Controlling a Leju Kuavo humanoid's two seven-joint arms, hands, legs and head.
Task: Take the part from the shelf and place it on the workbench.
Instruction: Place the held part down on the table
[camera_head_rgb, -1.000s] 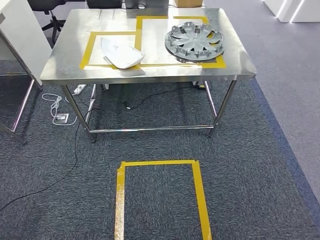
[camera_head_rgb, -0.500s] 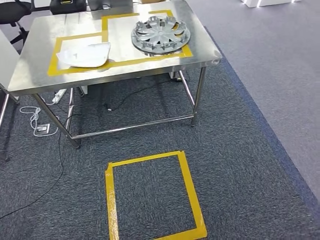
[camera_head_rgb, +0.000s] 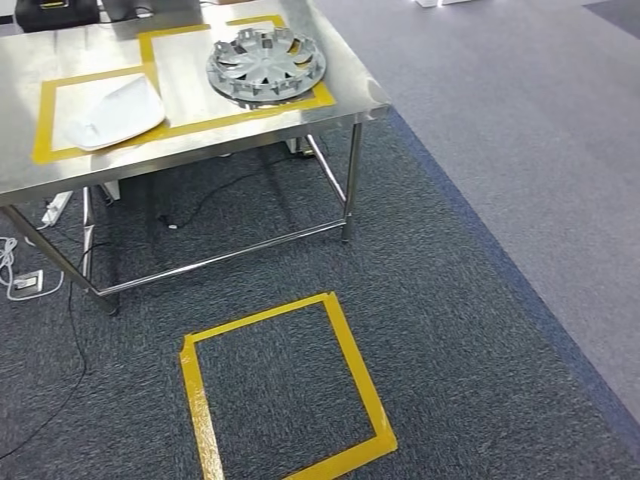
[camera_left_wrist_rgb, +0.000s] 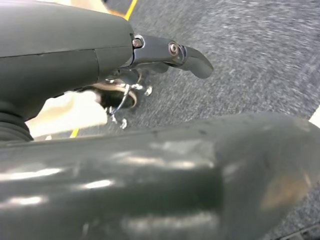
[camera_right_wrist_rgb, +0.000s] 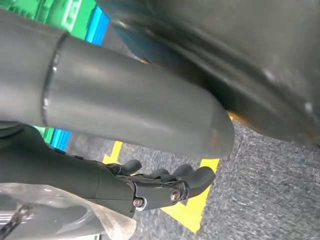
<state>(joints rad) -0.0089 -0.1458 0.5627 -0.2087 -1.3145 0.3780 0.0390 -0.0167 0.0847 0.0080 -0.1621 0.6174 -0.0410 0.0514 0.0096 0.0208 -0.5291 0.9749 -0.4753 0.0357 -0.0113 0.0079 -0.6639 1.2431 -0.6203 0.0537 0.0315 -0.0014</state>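
Hubcap (camera_head_rgb: 266, 65) and white cover (camera_head_rgb: 113, 112) sit in the workbench's (camera_head_rgb: 355, 88) drop-spot tape (camera_head_rgb: 189, 127), far from your right hand's (camera_right_wrist_rgb: 151, 187) slack, empty fingers (camera_right_wrist_rgb: 196, 177); whether your left hand's (camera_left_wrist_rgb: 166, 52) fingers are spread cannot be told.

Dark carpet (camera_head_rgb: 468, 330), yellow tape square (camera_head_rgb: 279, 390), cables (camera_head_rgb: 45, 280).

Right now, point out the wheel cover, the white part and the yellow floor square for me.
wheel cover (camera_head_rgb: 266, 64), head view, on its spoked face near the hub.
white part (camera_head_rgb: 121, 112), head view, on the middle of its smooth top.
yellow floor square (camera_head_rgb: 357, 368), head view, on its right tape strip.
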